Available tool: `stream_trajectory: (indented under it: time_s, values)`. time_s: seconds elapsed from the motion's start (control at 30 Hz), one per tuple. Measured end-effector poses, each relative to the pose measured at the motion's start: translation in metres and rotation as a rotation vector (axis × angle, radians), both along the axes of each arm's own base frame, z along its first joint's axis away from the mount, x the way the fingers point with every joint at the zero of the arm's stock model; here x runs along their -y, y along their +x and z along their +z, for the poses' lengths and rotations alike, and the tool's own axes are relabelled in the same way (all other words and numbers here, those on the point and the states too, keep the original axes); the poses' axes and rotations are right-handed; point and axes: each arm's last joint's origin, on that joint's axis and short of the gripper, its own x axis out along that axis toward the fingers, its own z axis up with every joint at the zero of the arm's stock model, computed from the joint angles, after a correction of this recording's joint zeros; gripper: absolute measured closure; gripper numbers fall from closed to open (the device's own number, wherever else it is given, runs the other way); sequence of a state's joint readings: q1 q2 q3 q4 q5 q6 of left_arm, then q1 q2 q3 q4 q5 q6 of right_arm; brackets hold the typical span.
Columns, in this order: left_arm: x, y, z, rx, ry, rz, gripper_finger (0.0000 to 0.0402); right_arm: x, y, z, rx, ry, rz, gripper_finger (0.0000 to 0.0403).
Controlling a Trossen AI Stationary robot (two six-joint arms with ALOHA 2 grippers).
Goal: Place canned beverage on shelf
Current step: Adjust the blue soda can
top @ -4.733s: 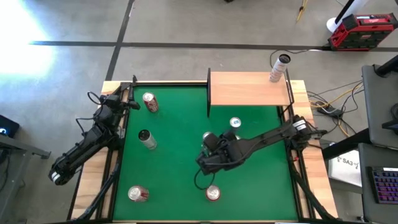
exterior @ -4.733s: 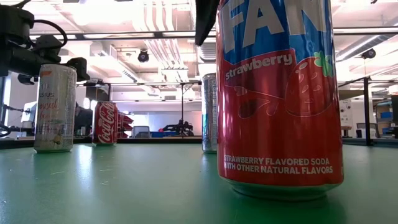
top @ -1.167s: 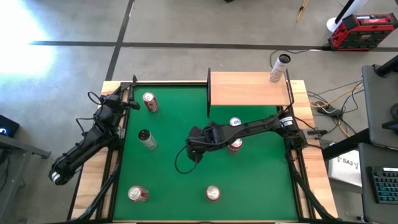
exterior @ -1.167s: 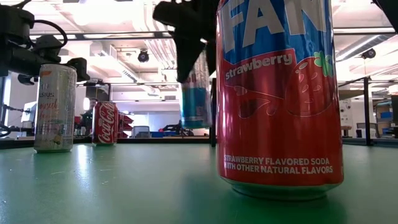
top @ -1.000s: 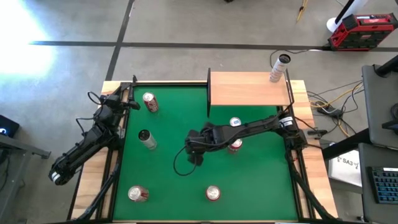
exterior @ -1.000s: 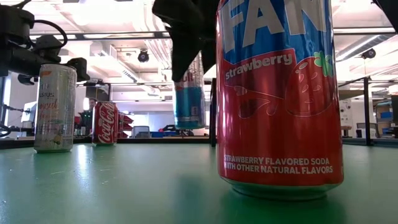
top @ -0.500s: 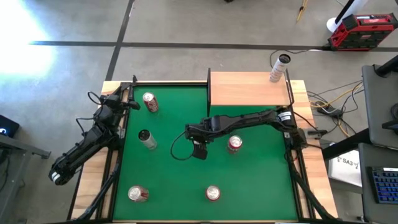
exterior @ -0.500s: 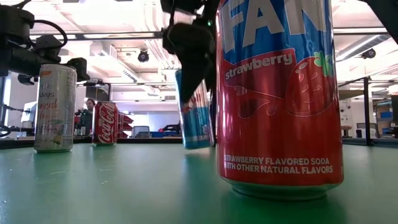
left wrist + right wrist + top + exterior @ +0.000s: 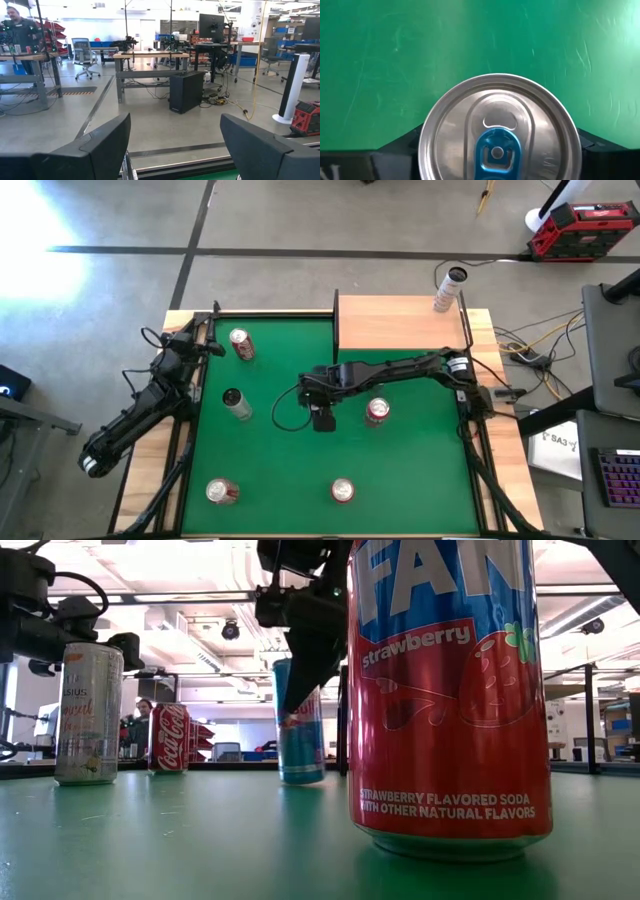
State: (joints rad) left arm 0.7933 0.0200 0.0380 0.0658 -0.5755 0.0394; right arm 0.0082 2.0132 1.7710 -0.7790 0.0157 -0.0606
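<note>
My right fingers [image 9: 322, 418] hang over the middle of the counter [image 9: 280, 470], a flat green felt, straddling the blue can [image 9: 300, 720]. It stands upright on the felt, a smooth metal cylinder. From my right wrist I look straight down on its round brushed-silver lid [image 9: 498, 135] with a blue pull tab. My dark fingers show at either side of it, but I cannot tell whether they press the can or stand just off it.

The shelf [image 9: 400, 325], a pale wooden rectangle with a thin dark frame, lies at the far edge of the counter, apart from this can. A slim can [image 9: 447, 290] stands at its corner.

My left fingers [image 9: 175, 145], blunt and matte black, wait at the counter's far left corner, standing apart around nothing.
</note>
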Motion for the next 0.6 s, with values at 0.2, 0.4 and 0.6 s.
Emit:
stream_trajectory:
  time_s: [0.2, 0.4, 0.6]
  values:
    - [0.000, 0.000, 0.000, 0.000, 0.000, 0.000, 0.0108, 0.003, 0.001, 0.000, 0.015, 0.031, 0.131, 0.0157]
    - [0.000, 0.000, 0.000, 0.000, 0.000, 0.000, 0.0108, 0.014, 0.002, -0.002, 0.028, 0.061, 0.059, 0.0156]
    - [0.000, 0.000, 0.000, 0.000, 0.000, 0.000, 0.0108, 0.015, 0.004, -0.003, 0.054, 0.072, 0.020, 0.0156]
